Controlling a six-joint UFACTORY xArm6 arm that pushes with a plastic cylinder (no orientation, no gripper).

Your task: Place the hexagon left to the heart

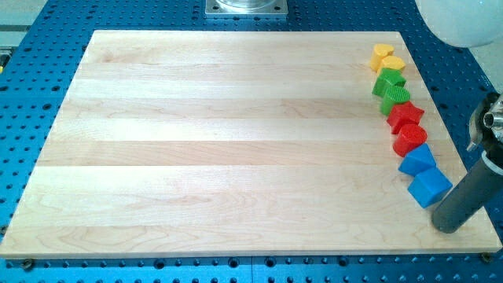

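Several small blocks stand in a line down the right side of the wooden board [236, 141]. From the view's top they are a yellow heart [382, 53], a yellow hexagon [393, 65] touching it on its lower right, two green blocks [388, 81] [396, 98], a red star [405, 116], a red round block [410, 139], a blue triangle [416, 159] and a blue cube [429, 187]. My tip [449, 226] rests on the board at the lower right, just below and right of the blue cube and far from the yellow blocks.
The board lies on a blue perforated table [31, 94]. A grey metal base [247, 7] sits at the view's top centre. A white rounded body [464, 20] is at the top right. The board's right edge runs close beside the blocks.
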